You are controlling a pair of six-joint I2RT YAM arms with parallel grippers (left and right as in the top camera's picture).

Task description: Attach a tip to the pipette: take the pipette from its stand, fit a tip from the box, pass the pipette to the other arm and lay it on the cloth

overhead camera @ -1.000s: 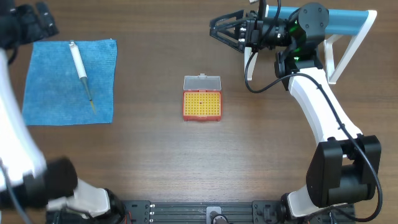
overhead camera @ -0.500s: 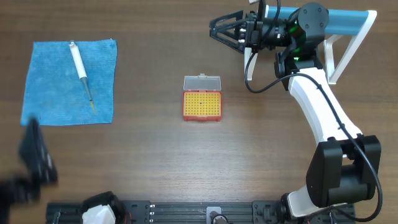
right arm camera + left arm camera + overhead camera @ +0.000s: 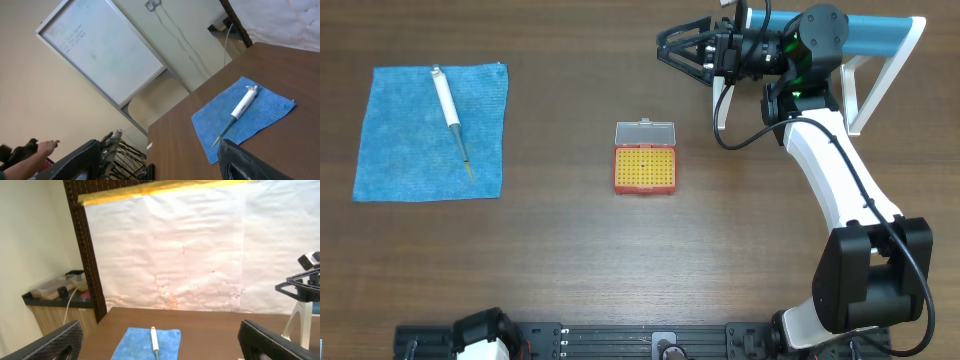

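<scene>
top view shows the pipette (image 3: 450, 112) lying on the blue cloth (image 3: 390, 150) at the left of the table (image 3: 570, 260), a thin tip on its end. the tip box (image 3: 645, 168) sits in the middle, well apart. my right gripper (image 3: 672, 50) hangs far back, fingers spread wide. my left gripper (image 3: 162, 342) is spread wide too.

The pipette (image 3: 444, 100) is white, the cloth (image 3: 400, 150) blue, the tip box (image 3: 644, 170) apparently orange, yellow-dotted.

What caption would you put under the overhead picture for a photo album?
Pipette with its tip lies on the blue cloth, tip box mid-table, right gripper open and holding nothing.
</scene>
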